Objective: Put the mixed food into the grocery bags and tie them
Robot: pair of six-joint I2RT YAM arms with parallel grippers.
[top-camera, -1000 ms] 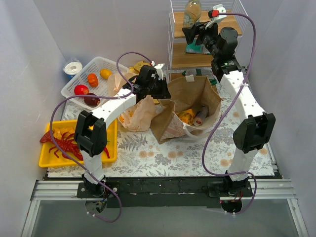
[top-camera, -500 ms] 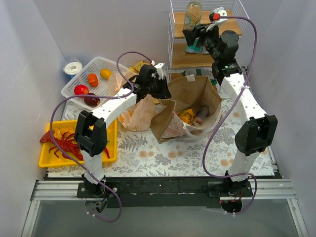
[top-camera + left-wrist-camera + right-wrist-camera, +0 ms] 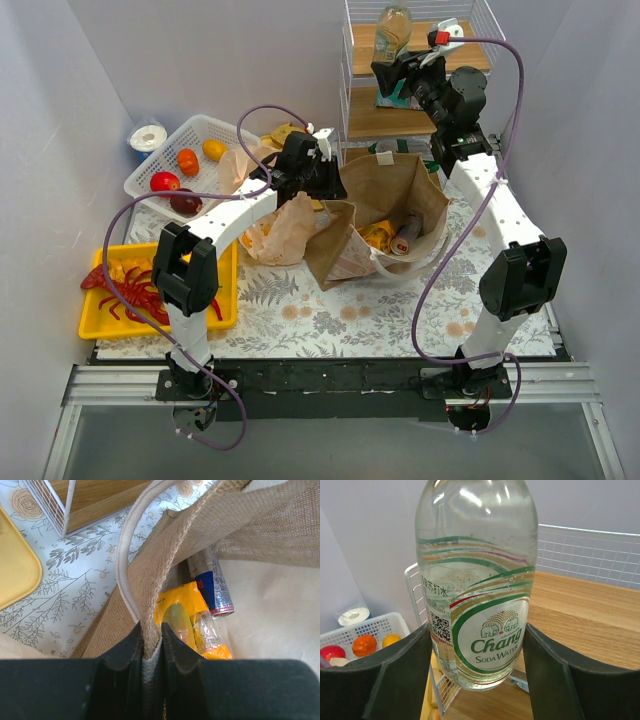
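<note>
Up at the rack (image 3: 350,100), the bottle (image 3: 477,590) stood upright between the fingers of the right gripper (image 3: 477,630). Its jaws were set wide, and each finger lay against the glass, one on either side of the label, so we took the bottle as gripped. From the wrist we could see its base just off the edge of the upper wooden shelf (image 3: 580,615). From above, it sat at the top of the rack, with the right arm stretched up and back to reach it.

Below and nearer, the brown bag (image 3: 380,185) stood open on the table (image 3: 350,315), close in front of the rack. The left gripper (image 3: 151,632) was pinched narrow on the bag's left rim, with the woven edge clamped between its fingers. The white handle (image 3: 125,555) looped up just beside that grip. Inside the bag lay a can (image 3: 215,587) on its side, and an orange packet (image 3: 182,597) touched it.

Left of the brown bag, the peach bag (image 3: 285,230) sat crumpled under the left arm. Further left, a white basket (image 3: 205,120) held red, orange and yellow food pieces (image 3: 188,160). Near the table's left front corner, a yellow tray (image 3: 100,325) carried a red lobster (image 3: 130,290).
</note>
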